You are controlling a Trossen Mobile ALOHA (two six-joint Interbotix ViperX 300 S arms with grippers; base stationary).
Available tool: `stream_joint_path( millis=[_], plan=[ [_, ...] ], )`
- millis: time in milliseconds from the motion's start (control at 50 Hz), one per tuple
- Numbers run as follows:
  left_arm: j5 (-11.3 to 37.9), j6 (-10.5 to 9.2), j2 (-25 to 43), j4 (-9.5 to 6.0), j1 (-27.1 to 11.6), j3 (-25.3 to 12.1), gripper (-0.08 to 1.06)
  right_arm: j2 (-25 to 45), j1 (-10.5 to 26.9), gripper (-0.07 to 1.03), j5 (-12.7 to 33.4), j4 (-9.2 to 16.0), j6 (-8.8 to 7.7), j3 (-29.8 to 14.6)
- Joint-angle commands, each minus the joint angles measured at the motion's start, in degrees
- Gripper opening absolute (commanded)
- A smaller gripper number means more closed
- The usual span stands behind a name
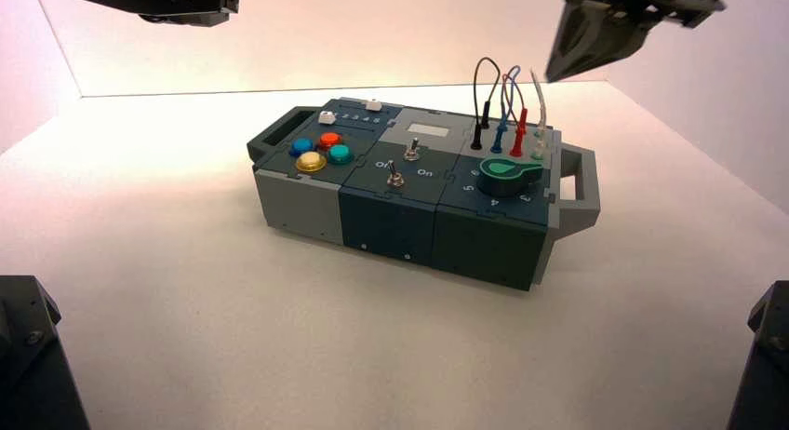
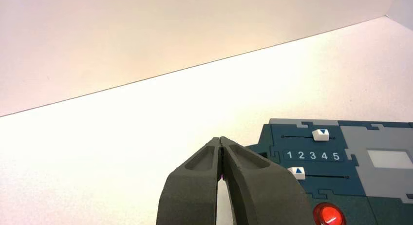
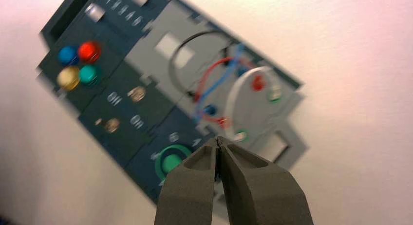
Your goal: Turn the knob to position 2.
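Note:
The knob (image 1: pixel 507 174), a dark dial with a green teardrop top, sits on the right module of the box (image 1: pixel 391 216); its pointed end faces the grey right handle (image 1: pixel 579 188). Pale digits arc round it, but I cannot pick out the 2. My right gripper (image 1: pixel 552 74) hangs shut and empty, high above and behind the box's right end. In the right wrist view the gripper (image 3: pixel 217 139) is shut, with the knob (image 3: pixel 171 161) below and beside its tips, apart from it. My left gripper (image 1: pixel 177 16) is parked high at the far left, shut (image 2: pixel 220 139) and empty.
Several looped wires (image 1: pixel 502 100) stand plugged in just behind the knob. Two metal toggle switches (image 1: pixel 403 165) are on the middle module. Coloured push buttons (image 1: pixel 321 151) and two white sliders (image 2: pixel 320 134) beside a row of digits 1 to 5 are at the left end.

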Motion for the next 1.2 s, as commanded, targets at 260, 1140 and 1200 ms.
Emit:
stream_joint_path(
  millis=[260,1140,1200],
  plan=[
    [-0.62,0.09,-0.62,0.09,0.09,-0.7,-0.03,-4.04,-3.25,-0.02,-5.71,-3.25,-0.09,-1.41],
    [-0.62,0.18,-0.18,0.09,0.62,-0.79,-0.03,-3.52,-10.11,-0.02,-21.45,-3.43,0.53,5.36],
    [-0.62,0.18,-0.18,0.09,0.7,-0.79,-0.03,-3.6,-10.37,-0.02,-21.71,-3.25,0.53,5.54]
  ],
)
